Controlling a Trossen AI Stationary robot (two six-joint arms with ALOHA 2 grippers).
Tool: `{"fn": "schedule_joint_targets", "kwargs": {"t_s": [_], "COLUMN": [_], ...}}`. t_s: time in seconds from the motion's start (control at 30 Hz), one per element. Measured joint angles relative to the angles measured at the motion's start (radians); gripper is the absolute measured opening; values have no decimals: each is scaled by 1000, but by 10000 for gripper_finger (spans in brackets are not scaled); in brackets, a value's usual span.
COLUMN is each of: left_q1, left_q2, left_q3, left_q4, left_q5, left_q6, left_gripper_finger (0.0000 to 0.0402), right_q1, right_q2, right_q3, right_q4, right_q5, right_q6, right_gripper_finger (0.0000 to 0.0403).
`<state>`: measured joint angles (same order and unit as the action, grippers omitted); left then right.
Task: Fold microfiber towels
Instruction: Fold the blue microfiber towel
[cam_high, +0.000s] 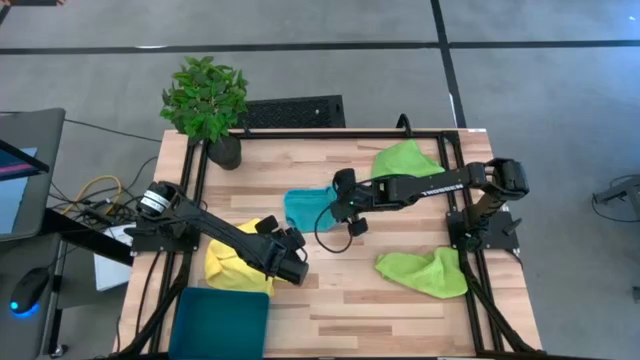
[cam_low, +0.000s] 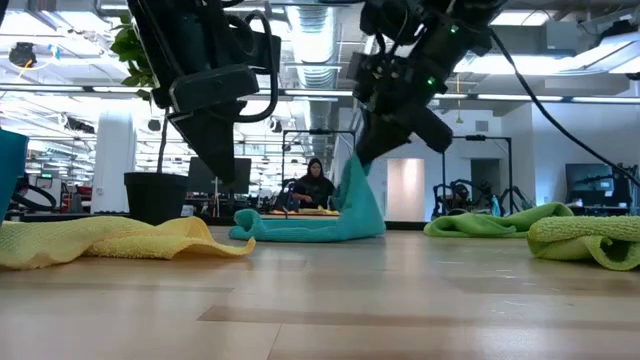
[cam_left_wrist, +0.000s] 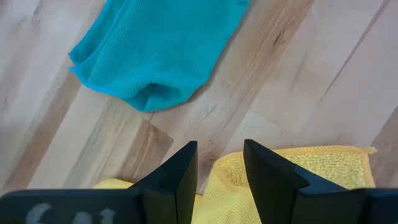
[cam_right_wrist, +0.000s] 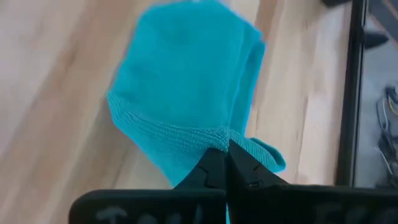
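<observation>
From above, bare wooden tabletop (cam_high: 400, 310) lies open toward the near edge, with the dark teal rectangular tray (cam_high: 222, 322) at the near left corner, its contents not discernible. At table height, my right gripper (cam_low: 362, 152) lifts one edge of the soft teal microfiber towel (cam_low: 330, 222). Through my wrists, my right jaws press together pinching that towel's hem, while my left gripper (cam_left_wrist: 221, 165) hangs spread over the crumpled yellow microfiber towel (cam_left_wrist: 311, 168).

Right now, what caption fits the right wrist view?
Right gripper pinches an edge of the teal towel, lifting it off the wooden table.
</observation>
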<state>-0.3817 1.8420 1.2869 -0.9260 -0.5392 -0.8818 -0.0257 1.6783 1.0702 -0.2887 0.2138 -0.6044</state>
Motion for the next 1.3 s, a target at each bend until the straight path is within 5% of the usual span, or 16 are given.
{"fn": "schedule_joint_targets", "kwargs": {"t_s": [0.6,1.3], "left_q1": [0,-63], "left_q2": [0,0], "left_q3": [0,0], "left_q4": [-23,-290], "left_q5": [1,-25], "left_q6": [-76,-385], "left_gripper_finger": [123,123], "right_q1": [-23,-23], "right_q2": [112,263], "right_q3": [38,194], "right_q4": [213,329], "right_q5": [9,-46], "right_q6": [-50,-139], "right_gripper_finger": [8,8]}}
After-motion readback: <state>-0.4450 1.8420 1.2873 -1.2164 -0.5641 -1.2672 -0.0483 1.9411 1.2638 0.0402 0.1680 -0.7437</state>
